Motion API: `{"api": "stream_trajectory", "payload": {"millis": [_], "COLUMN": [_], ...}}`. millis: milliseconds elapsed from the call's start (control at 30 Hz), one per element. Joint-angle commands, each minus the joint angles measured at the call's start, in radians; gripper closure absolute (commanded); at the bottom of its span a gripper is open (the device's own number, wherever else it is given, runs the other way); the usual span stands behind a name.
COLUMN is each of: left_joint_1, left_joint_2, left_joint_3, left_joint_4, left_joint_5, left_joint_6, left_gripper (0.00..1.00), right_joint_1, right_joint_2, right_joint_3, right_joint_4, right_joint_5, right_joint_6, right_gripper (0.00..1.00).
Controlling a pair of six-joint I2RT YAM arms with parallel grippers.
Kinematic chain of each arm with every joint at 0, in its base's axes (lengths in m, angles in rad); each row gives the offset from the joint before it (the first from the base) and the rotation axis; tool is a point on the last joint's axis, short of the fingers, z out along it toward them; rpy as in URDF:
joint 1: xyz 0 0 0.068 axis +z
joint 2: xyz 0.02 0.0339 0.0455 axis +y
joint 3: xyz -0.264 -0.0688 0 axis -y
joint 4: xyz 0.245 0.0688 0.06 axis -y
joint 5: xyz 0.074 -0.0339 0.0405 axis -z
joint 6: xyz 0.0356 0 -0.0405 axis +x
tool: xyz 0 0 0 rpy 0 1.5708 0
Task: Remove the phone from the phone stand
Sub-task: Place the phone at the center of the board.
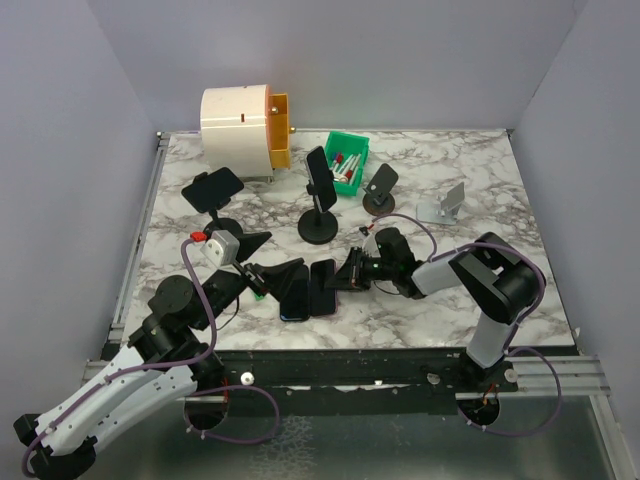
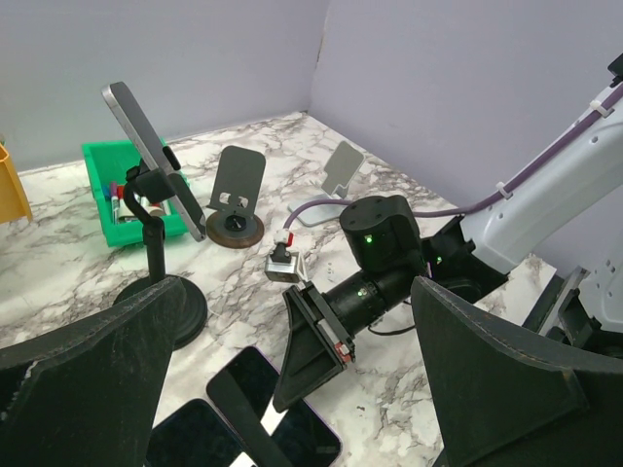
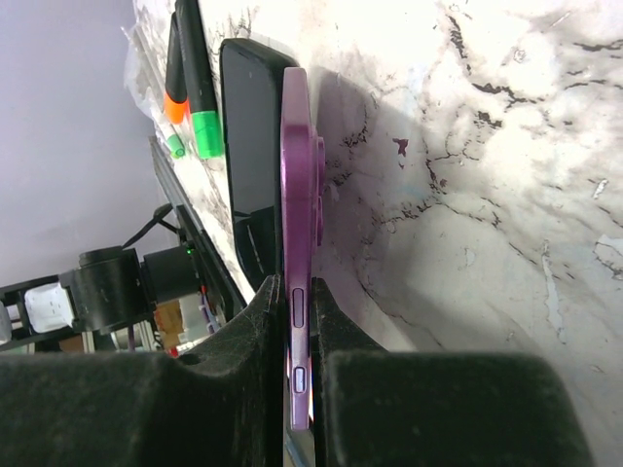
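Main worry: the right gripper is pinching the purple phone across its thin body near the middle of its long side. The free part can swing or slide out and clack onto the black phone just beside it. That purple phone is off any stand, low over the table at the near middle. The left gripper is spread wide and sits well above the right one. Count, best I can tell: 4 stands. 2 are loaded, the left stand phone and the centre stand phone, and 2 are empty at the far right, the dark stand and the grey stand. Phones: 2 on stands, 1 pinched, 1 flat nearby. Plus 1 green bin.
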Motion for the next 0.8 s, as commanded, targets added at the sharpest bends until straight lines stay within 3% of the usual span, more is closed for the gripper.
{"api": "stream_trajectory", "payload": {"millis": [0,367,767], "left_joint_1": [-0.004,-0.003,-0.004], "left_joint_2": [-0.004,0.002,0.006], "left_joint_3": [-0.005,-0.004,-0.003], "left_joint_4": [-0.008,-0.008,-0.008], "left_joint_5": [0.014,0.015,0.017], "left_joint_6": [0.006,0.005,0.001], "left_gripper": [0.01,0.01,0.01], "right_joint_1": [0.009,0.008,0.006], "right_joint_2": [0.009,0.0,-0.04], "right_joint_3": [0.009,0.018,0.018], "right_joint_4": [-0.075,-0.157,-0.247], "right_joint_5": [0.047,0.079,0.143], "right_joint_6": [-0.033,-0.06,-0.092], "right_gripper": [0.98,0.62,0.49]}}
